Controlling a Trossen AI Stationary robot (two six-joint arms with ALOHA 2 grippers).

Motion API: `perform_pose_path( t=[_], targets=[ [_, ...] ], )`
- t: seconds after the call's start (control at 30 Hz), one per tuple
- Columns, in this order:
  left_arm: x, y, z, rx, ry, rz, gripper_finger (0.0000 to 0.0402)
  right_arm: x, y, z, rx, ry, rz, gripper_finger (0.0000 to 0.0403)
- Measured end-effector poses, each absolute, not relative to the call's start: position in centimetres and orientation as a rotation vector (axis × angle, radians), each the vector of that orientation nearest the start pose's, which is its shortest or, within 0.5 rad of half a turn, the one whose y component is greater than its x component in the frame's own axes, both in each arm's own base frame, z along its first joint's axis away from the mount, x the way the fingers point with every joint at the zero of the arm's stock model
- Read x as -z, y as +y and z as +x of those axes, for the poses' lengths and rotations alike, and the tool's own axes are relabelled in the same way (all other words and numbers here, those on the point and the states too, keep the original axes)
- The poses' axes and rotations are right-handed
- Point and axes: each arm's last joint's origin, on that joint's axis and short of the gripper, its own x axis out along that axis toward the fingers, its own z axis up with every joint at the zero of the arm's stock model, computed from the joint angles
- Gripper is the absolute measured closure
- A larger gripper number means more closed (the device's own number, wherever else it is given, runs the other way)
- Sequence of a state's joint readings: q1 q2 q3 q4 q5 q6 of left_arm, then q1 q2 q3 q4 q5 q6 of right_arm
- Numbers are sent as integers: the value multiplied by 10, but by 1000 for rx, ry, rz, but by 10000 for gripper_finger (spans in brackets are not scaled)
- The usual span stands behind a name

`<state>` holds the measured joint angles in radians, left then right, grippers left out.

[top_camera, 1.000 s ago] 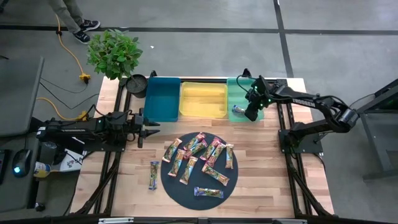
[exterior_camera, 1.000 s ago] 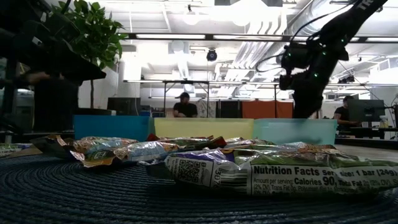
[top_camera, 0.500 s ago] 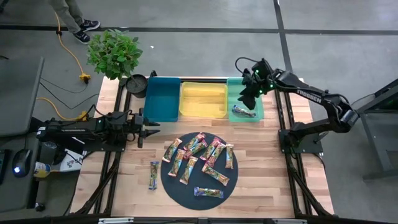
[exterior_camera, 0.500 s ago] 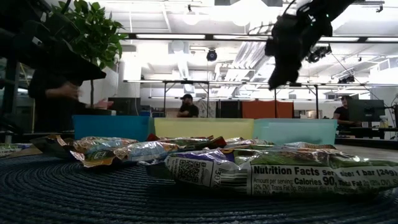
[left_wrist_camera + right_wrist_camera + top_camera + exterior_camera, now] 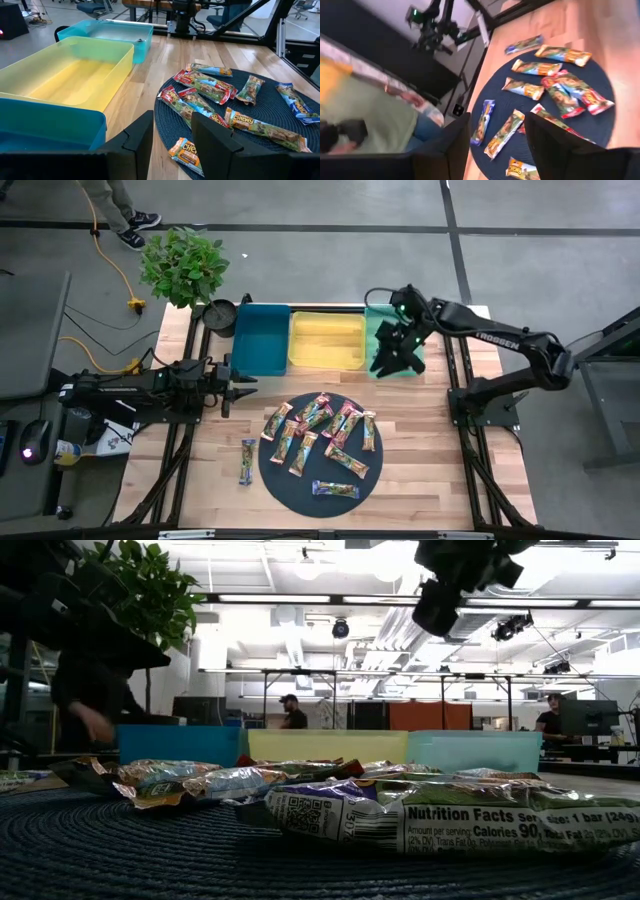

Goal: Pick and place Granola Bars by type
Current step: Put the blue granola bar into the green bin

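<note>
My right hand (image 5: 388,360) is hanging over the front edge of the green tray (image 5: 415,360), its fingers (image 5: 450,145) parted and grasping nothing. The granola bars (image 5: 322,432) are lying scattered on the dark round mat (image 5: 290,485), which is sitting on the table (image 5: 430,470) just in front of the 3 trays: pink-red wrappers are overlapping near the mat's far side. 1 blue bar (image 5: 335,489) is resting alone at the mat's near edge, and another bar (image 5: 247,461) is lying off the mat on the bare wood, just beside its left rim. From the left wrist view, 1 small bar (image 5: 140,40) is showing inside the green tray. The yellow tray (image 5: 326,343) is standing between the green tray and the blue tray (image 5: 262,338). My left hand (image 5: 232,392) is waiting left of the mat, near the blue tray's front corner, fingers (image 5: 140,137) apart and grasping nothing. A potted plant (image 5: 183,267) is standing left of the blue tray, on the table's far left corner.
</note>
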<state>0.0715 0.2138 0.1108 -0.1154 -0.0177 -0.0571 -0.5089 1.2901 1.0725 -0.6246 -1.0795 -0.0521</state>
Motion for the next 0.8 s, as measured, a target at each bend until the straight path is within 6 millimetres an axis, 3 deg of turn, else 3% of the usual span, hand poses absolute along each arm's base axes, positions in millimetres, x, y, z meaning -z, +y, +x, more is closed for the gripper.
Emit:
perform_pose_path(
  t=[0.43,0.8],
  targets=[
    [-173,8,106,-95,216,-63,270,-319,-2,275,-561,530,287,231],
    [-173,8,106,-95,215,-63,270,-336,75,279,-356,329,152,231]
  ],
)
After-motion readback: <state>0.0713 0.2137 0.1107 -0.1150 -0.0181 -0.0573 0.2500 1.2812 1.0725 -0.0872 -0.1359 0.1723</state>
